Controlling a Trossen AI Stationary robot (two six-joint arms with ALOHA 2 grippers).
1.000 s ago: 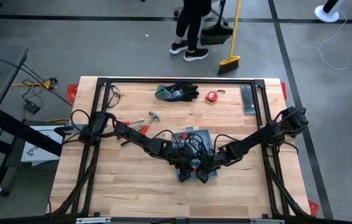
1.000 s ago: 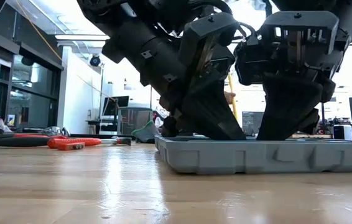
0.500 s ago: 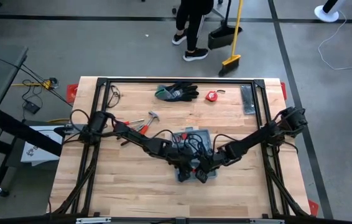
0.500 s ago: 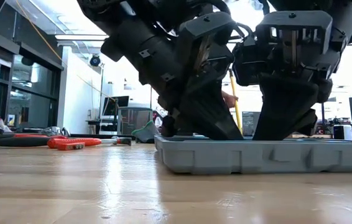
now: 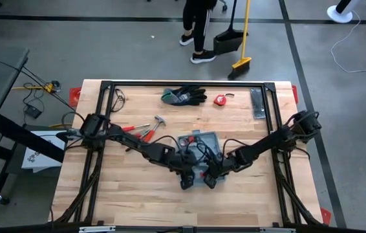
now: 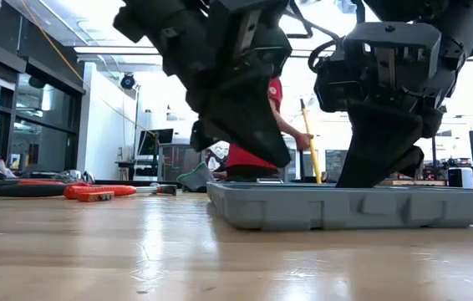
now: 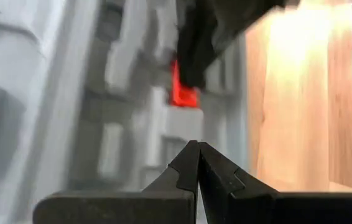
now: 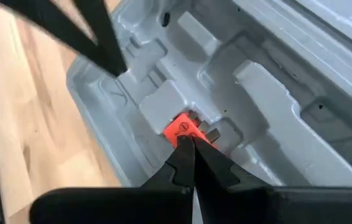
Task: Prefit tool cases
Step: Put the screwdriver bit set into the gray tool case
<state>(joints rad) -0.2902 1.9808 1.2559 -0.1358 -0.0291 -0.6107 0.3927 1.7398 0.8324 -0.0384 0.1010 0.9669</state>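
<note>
The grey-blue tool case (image 5: pixel 202 139) lies open at the table's middle, its tray (image 6: pixel 345 209) flat on the wood and its moulded recesses (image 8: pixel 275 93) facing up. A small orange-red piece (image 8: pixel 181 127) sits in one recess near the tray's near wall. My right gripper (image 8: pixel 186 140) is shut and reaches down into the tray (image 6: pixel 349 180). My left gripper (image 7: pixel 198 144) is shut too and hangs just above the tray's left part (image 6: pixel 274 159), touching nothing. In the high view both grippers (image 5: pixel 186 181) (image 5: pixel 210 181) stand close together over the case's near end. My right gripper meets the orange-red piece (image 8: pixel 185 132) with its shut fingertips, coming from above and slanting down into the recess. The piece stays seated in the tray, and the tray stays flat on the table. Whether the tips press it or only touch it cannot be told.
A hammer and red-handled pliers (image 5: pixel 145 128) lie left of the case. Black-and-green gloves (image 5: pixel 184 96), a red tape measure (image 5: pixel 220 99) and a dark grey bar (image 5: pixel 258 103) lie along the far edge. A person with a broom (image 5: pixel 199 29) stands beyond the table.
My left gripper has risen out of the tray and now hangs above its rim, shifted slightly toward the table's left. The right gripper has kept its place in the tray. The case has shifted slightly. The person behind the table has moved only one foot a little.
</note>
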